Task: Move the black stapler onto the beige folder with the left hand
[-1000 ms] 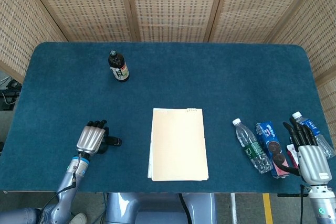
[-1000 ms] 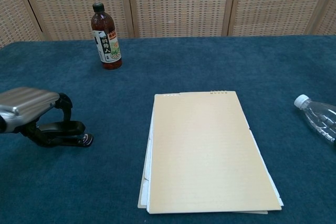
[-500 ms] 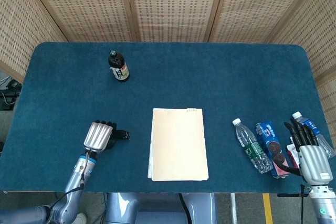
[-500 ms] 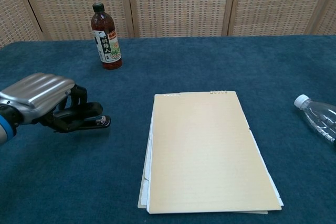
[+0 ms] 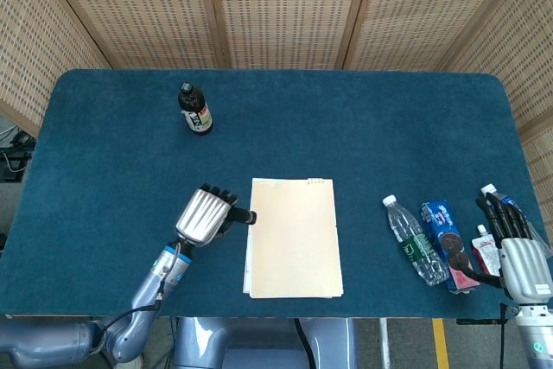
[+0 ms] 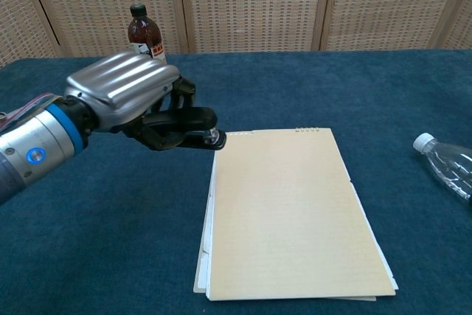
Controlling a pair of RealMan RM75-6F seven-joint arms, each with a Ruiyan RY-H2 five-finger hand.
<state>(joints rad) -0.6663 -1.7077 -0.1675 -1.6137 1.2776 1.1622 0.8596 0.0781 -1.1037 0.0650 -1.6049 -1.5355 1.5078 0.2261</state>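
My left hand (image 5: pixel 206 215) (image 6: pixel 131 97) grips the black stapler (image 5: pixel 238 216) (image 6: pixel 189 127) and holds it in the air, its nose at the left edge of the beige folder (image 5: pixel 294 237) (image 6: pixel 289 209). The folder lies flat at the table's near middle, with white sheets sticking out on its left side. My right hand (image 5: pixel 518 244) hovers over the near right edge of the table, fingers apart, holding nothing; the chest view does not show it.
A dark sauce bottle (image 5: pixel 195 111) (image 6: pixel 145 35) stands at the far left. Right of the folder lie a clear water bottle (image 5: pixel 413 240) (image 6: pixel 448 164), a blue cookie pack (image 5: pixel 448 233), a small pouch (image 5: pixel 486 258) and a second bottle (image 5: pixel 489 189) by my right hand.
My left hand lifted the stapler off the cloth and carried it right and up, from the table's left part to the folder's left edge. The right hand barely moved.
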